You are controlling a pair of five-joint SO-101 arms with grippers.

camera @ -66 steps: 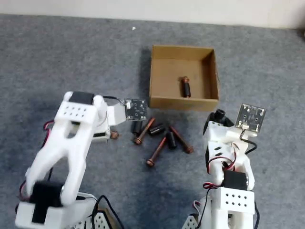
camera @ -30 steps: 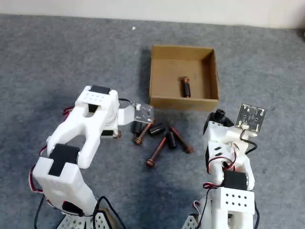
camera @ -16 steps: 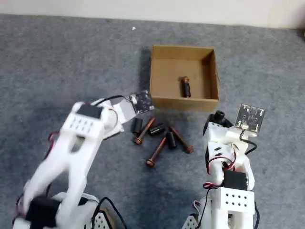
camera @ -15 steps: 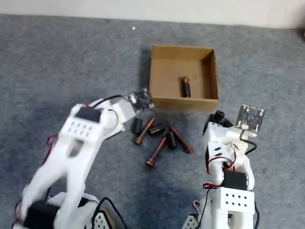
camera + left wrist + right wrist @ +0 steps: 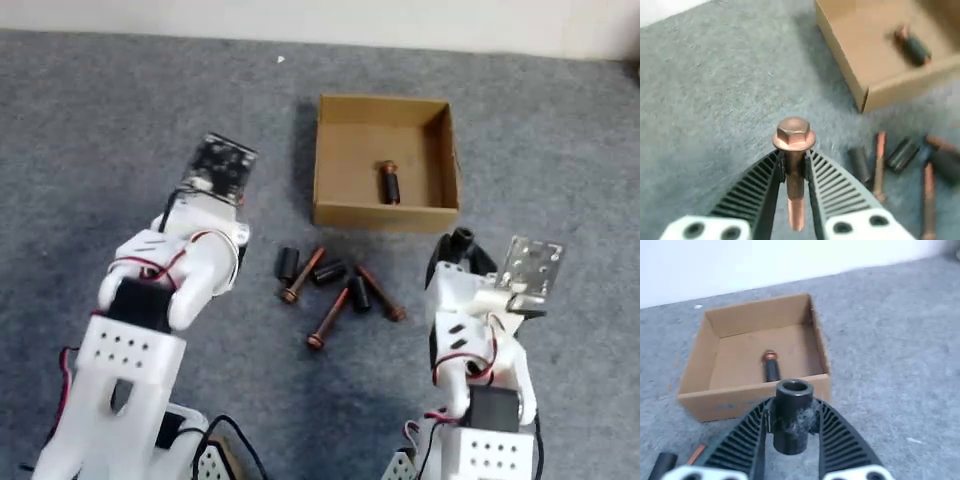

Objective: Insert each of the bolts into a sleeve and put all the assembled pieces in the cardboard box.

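Bolt (image 5: pixel 793 136) sits clamped in left claw (image 5: pixel 794 154), head past its tips.

Grey carpeted table (image 5: pixel 120 110): cardboard box (image 5: pixel 385 215); loose bolts (image 5: pixel 327 322), black sleeves (image 5: pixel 288 263) clustered near box.

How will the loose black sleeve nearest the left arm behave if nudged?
The sleeve is a smooth cylinder lying on its side, so it will probably roll, though the carpet should slow it. It looks rigid, unlikely to deform. A bolt lies close beside it, so a push may disturb that.
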